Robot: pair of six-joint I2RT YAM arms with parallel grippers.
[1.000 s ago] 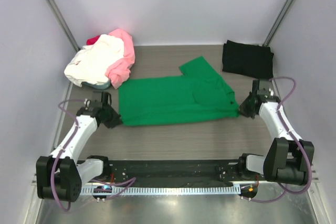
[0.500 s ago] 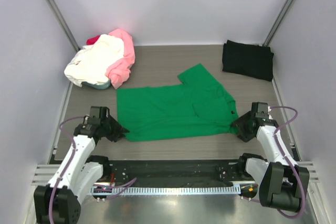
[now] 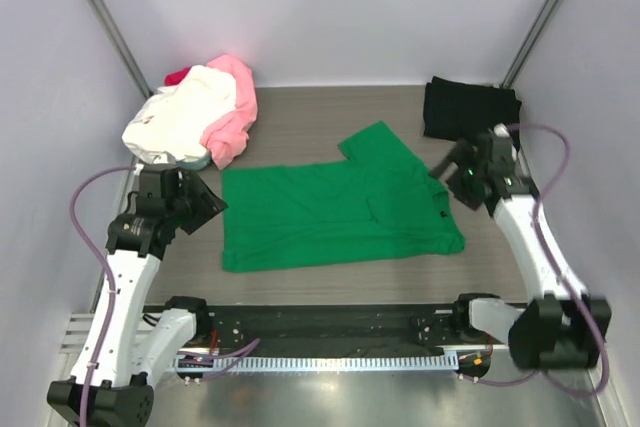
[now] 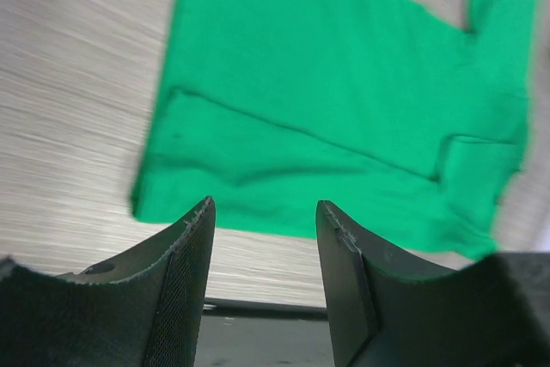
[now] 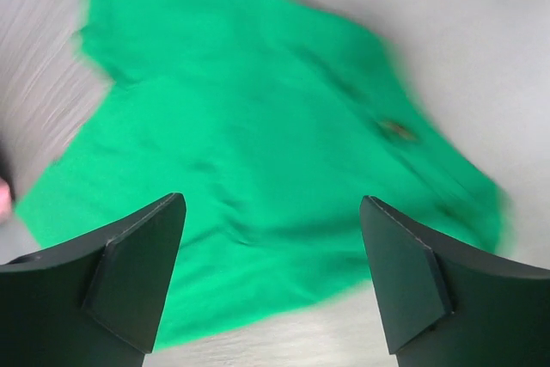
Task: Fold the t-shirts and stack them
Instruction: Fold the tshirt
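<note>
Seen from above, the green shirt point(image 3: 330, 215) lies flat in the middle of the table point(image 3: 300, 112), with one short sleeve sticking out toward the far side. A black shirt point(image 3: 470, 112) sits folded in the far right corner. A cream shirt point(image 3: 178, 125), a pink shirt point(image 3: 236, 107) and a bit of a red shirt point(image 3: 177, 76) are heaped at the far left. The left gripper point(image 3: 207, 202) hangs just off the green shirt's left edge, and the right gripper point(image 3: 447, 169) hangs above its right end.

In the left wrist view, the left gripper point(image 4: 265, 206) has its jaws apart with nothing between them, the green shirt point(image 4: 326, 100) spread below.

In the right wrist view, the right gripper point(image 5: 273, 202) is spread wide and empty over the green shirt point(image 5: 258, 152), which is blurred.

The green shirt looks partly folded. The next move likely calls for both grippers to pinch fresh edges or corners for another fold, before the shirt goes onto the black one.
</note>
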